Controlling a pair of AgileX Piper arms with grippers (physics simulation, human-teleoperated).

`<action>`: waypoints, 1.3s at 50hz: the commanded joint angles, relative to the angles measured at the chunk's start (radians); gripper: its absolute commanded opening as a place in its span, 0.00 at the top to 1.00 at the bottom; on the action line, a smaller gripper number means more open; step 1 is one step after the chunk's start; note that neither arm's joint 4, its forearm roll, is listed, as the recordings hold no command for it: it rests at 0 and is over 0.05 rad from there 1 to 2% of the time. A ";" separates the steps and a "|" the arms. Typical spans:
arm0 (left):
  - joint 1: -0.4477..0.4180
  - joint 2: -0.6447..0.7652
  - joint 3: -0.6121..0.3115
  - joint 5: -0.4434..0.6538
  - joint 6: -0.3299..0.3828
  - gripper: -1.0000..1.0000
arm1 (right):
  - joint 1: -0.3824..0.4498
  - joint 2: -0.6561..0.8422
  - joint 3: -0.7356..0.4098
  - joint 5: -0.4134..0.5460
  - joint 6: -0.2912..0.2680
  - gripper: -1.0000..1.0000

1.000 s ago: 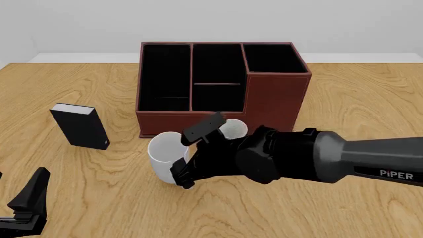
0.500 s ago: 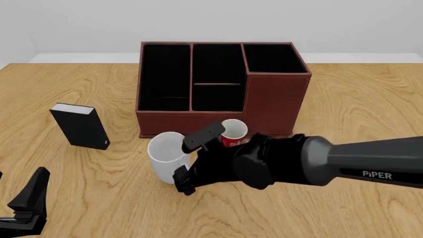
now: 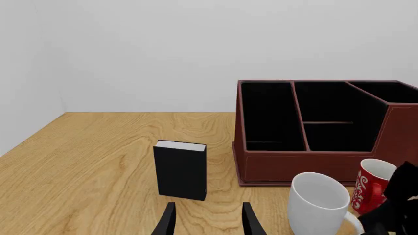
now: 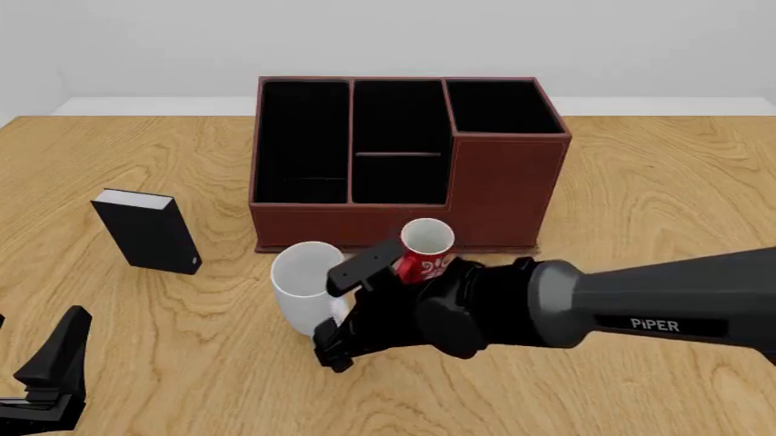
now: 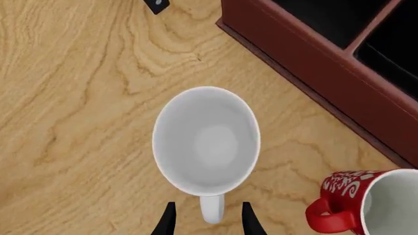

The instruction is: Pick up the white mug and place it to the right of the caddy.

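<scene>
The right gripper (image 5: pixel 205 223) hangs just above the white mug (image 4: pixel 303 283), its two fingers spread, one on each side of the mug's handle (image 5: pixel 211 208) without closing on it. The mug stands upright on the table (image 4: pixel 655 182) at lower centre of the front view, just in front of the caddy (image 4: pixel 401 159).

There are two mugs: the white one and a red mug (image 4: pixel 424 250) with white patterning just beside it. There is one caddy and one small black box (image 4: pixel 148 232), at the left.

Only the right wrist view looks straight down into the white mug, which has nothing inside. The front view shows "PiPER" on the arm. The left gripper (image 3: pixel 205 223), low in the front view's bottom left corner, is spread and holds nothing.
</scene>
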 commanded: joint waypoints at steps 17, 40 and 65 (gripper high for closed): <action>0.000 0.000 0.000 0.000 0.000 0.00 | 0.002 0.008 0.004 -0.004 -0.012 1.00; 0.000 0.000 0.000 0.000 0.000 0.00 | -0.013 -0.063 0.017 0.015 -0.069 1.00; 0.000 0.000 0.000 0.000 0.000 0.00 | -0.075 -0.280 0.088 0.048 -0.168 1.00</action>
